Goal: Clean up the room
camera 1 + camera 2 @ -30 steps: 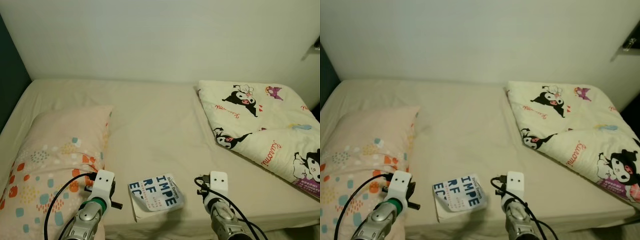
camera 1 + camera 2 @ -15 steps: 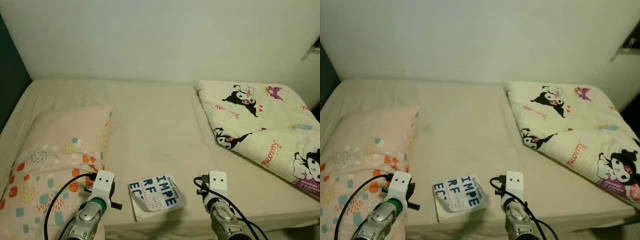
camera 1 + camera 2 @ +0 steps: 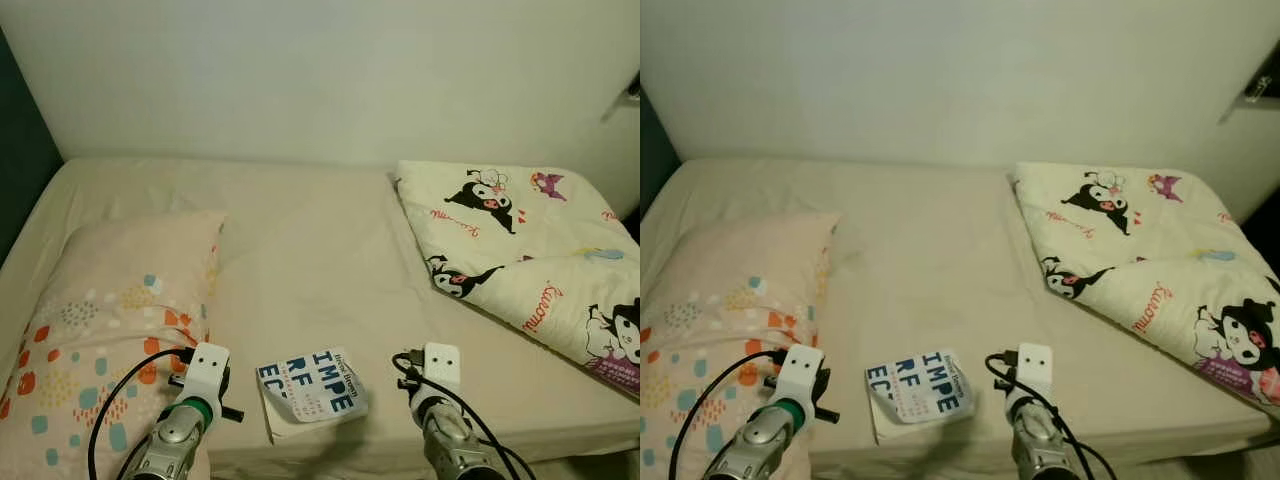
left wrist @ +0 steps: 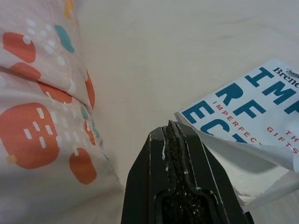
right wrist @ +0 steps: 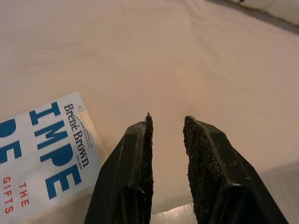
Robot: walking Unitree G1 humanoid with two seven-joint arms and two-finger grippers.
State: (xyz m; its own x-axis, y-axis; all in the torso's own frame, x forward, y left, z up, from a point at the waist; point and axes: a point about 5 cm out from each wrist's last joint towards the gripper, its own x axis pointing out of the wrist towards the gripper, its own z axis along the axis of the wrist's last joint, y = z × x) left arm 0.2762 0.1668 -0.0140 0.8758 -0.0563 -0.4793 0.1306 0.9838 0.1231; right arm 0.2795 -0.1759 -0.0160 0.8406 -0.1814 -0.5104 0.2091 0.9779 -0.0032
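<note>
From the head, the eye views look down on a bed (image 3: 300, 250) with a tan sheet. A book (image 3: 310, 388) with big blue letters lies near the front edge of the bed, and its cover is curled up. A pink pillow (image 3: 110, 310) with orange and blue spots lies on the robot's left. A cream blanket (image 3: 530, 250) with cartoon pictures lies folded on the robot's right. The two silver arms reach in low, one on each side of the book. In the left wrist view, the left gripper (image 4: 170, 128) has its two black fingers pressed tight together with nothing between them. It is over the sheet between the pillow (image 4: 37, 102) and the book (image 4: 247, 112), close to the book's corner. In the right wrist view, the right gripper (image 5: 167, 122) has its fingers a little apart, with a narrow gap. It holds nothing. It is over the bare sheet, just beside the book (image 5: 42, 154).
</note>
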